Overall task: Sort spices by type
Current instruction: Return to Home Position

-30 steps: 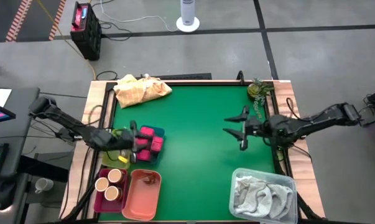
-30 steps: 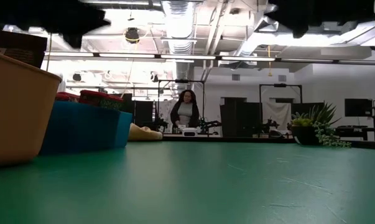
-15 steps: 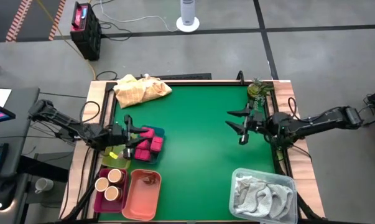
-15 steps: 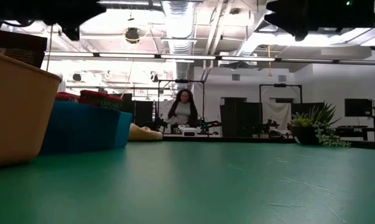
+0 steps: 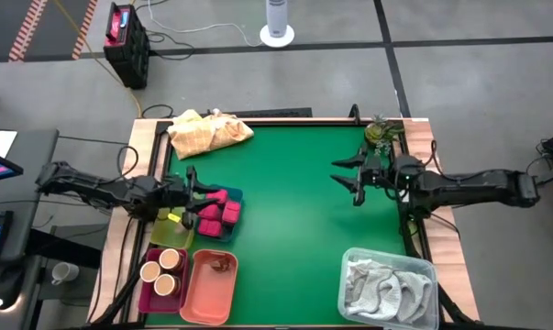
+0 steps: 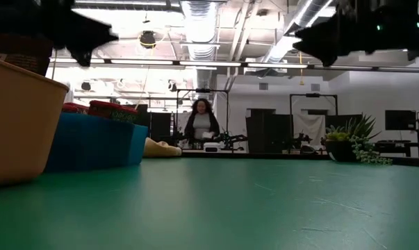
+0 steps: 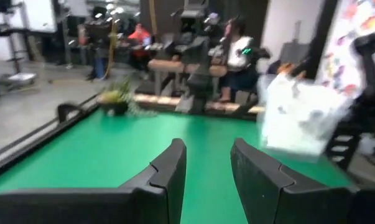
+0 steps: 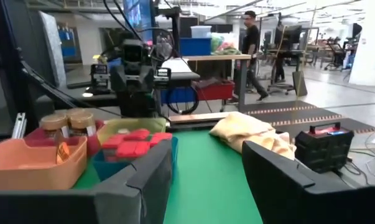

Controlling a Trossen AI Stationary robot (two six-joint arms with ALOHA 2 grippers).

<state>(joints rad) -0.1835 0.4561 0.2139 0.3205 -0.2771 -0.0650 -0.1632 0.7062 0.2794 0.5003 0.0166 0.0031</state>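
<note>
The left gripper hangs with its fingers partly closed and empty. The pink-red packets lie in the blue bin just ahead of its fingertips. Off to its side, toward the table's front edge, the jars stand in a magenta bin, and beside them a brown piece lies in the orange bin. The right gripper is spread wider and holds nothing, well apart from the bins.
</note>
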